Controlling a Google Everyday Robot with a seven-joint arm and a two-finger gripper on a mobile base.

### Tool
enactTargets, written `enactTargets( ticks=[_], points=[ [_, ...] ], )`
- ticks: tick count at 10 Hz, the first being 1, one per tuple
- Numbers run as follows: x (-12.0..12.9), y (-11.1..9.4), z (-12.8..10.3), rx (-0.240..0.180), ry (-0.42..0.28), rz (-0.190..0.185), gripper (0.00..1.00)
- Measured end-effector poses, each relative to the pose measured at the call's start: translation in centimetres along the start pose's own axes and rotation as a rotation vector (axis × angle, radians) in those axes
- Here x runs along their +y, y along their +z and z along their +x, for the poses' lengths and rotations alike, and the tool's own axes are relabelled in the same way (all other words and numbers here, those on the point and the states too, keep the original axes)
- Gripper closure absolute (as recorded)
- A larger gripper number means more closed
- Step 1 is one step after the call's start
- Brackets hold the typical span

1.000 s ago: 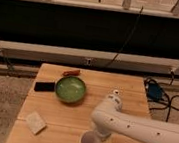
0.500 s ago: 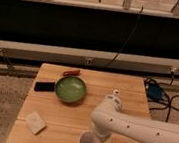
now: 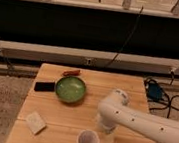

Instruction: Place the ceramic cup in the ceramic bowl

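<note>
The ceramic cup (image 3: 88,141) is small, white and upright, near the front edge of the wooden table (image 3: 131,87). The ceramic bowl (image 3: 70,89) is green and shallow. It sits empty at the table's middle left, behind and to the left of the cup. My white arm (image 3: 141,123) reaches in from the right. My gripper (image 3: 105,133) hangs below the arm's end, just right of the cup and close to it. The arm's bulk mostly hides the gripper.
A flat black rectangular object (image 3: 45,86) lies against the bowl's left side. A red item (image 3: 71,73) lies behind the bowl. A pale block (image 3: 35,122) sits at the front left. Cables and a blue device (image 3: 156,91) lie on the floor to the right.
The arm's end has shifted slightly over the table. The cup and the bowl stay where they were.
</note>
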Motion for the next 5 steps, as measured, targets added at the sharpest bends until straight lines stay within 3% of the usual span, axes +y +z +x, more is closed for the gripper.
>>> enactTargets(
  ticks=[3, 5],
  points=[
    [0.8, -1.5, 0.9, -0.003, -0.001, 0.016, 0.2],
    [2.7, -2.9, -0.1, -0.023, -0.034, 0.035, 0.2]
  ],
)
